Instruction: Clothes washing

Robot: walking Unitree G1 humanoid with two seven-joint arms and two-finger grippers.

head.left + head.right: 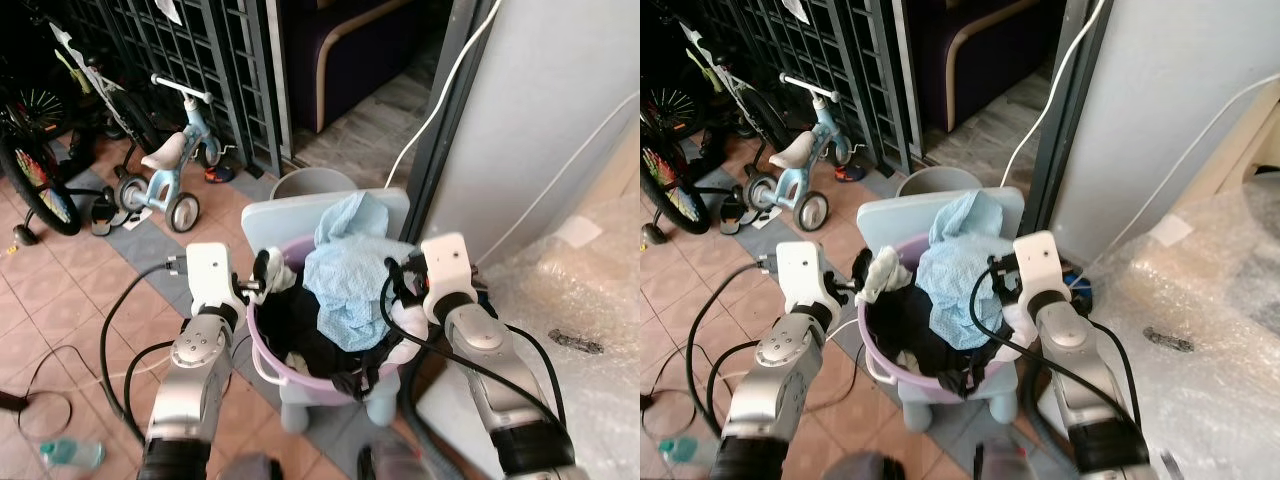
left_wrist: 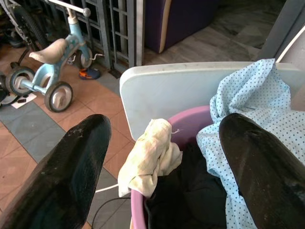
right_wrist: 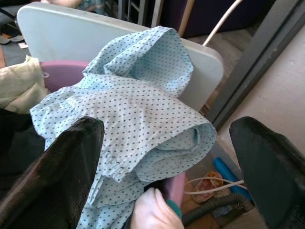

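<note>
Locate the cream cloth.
The cream cloth hangs over the purple basin's rim on the robot's left side, beside the dark clothes and near the left gripper.

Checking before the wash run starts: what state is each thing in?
Purple plastic laundry basin: heaped full, standing on the pale plastic chair.
Light blue dotted garment: crumpled on top.
Cream cloth: draped over the rim.
Left gripper: open.
Right gripper: open.

Round purple plastic laundry basin (image 1: 262,352) heaped with a pale blue dotted cloth (image 1: 345,270) over black garments (image 1: 300,325), resting on a pale grey plastic chair (image 1: 290,215), left gripper (image 1: 258,283) and right gripper (image 1: 398,290) flanking its rim, small blue tricycle (image 1: 165,170) on terracotta tiles behind
</note>
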